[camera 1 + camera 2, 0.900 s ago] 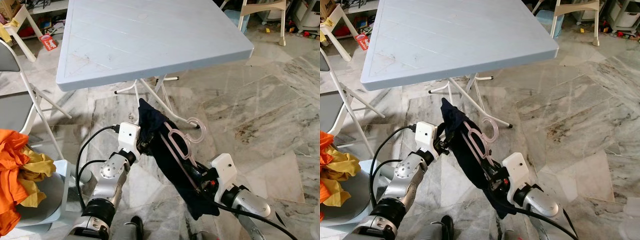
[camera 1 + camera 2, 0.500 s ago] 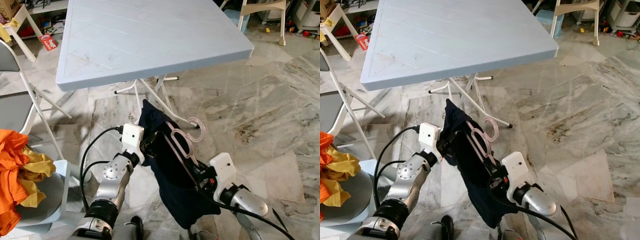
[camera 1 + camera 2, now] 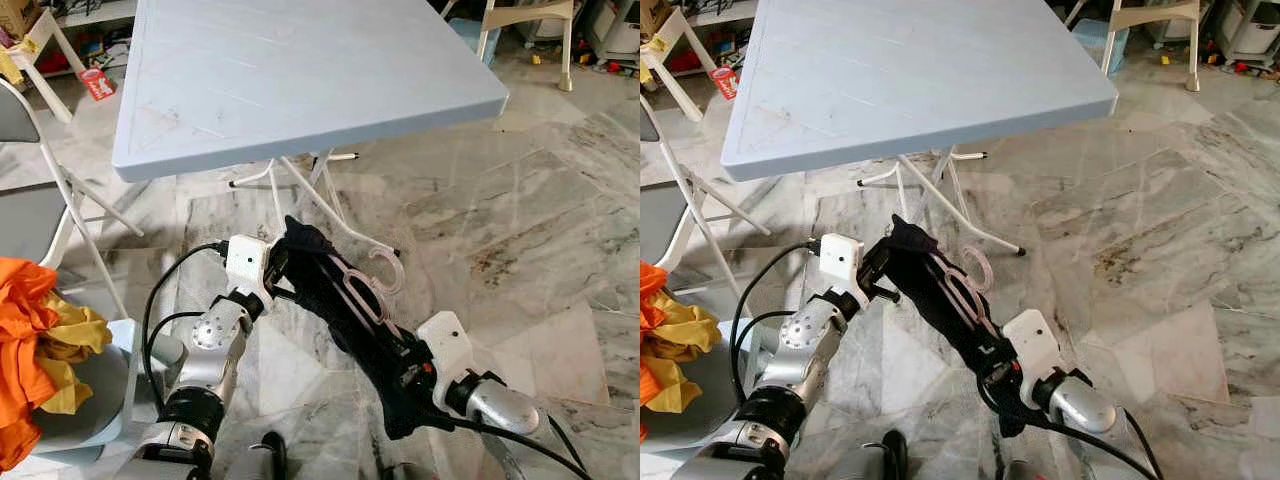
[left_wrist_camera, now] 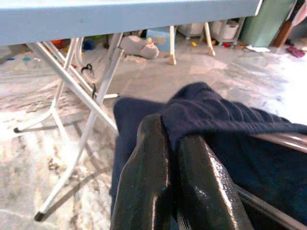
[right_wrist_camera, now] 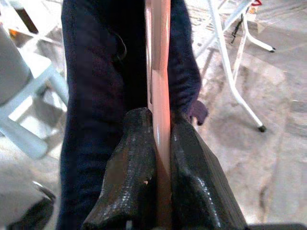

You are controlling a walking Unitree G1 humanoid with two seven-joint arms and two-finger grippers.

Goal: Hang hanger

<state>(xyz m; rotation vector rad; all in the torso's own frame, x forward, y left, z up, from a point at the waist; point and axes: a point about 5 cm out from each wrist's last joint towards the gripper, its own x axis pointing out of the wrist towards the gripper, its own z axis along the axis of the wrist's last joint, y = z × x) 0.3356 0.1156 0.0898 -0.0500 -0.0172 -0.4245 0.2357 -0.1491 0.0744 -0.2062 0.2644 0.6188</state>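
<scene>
Hanger (image 3: 362,288), pink, stiff and light, is clamped at its lower bar by right gripper (image 5: 160,143). Soft dark cloth (image 3: 345,330) is pinched by left gripper (image 4: 175,158); slippage judged likely.

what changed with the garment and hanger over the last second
The left gripper drew outward to the robot's left, pulling the dark garment from a loose hang into a taut band along the pink hanger. The right gripper kept its clamp on the hanger. The table stayed put.
</scene>
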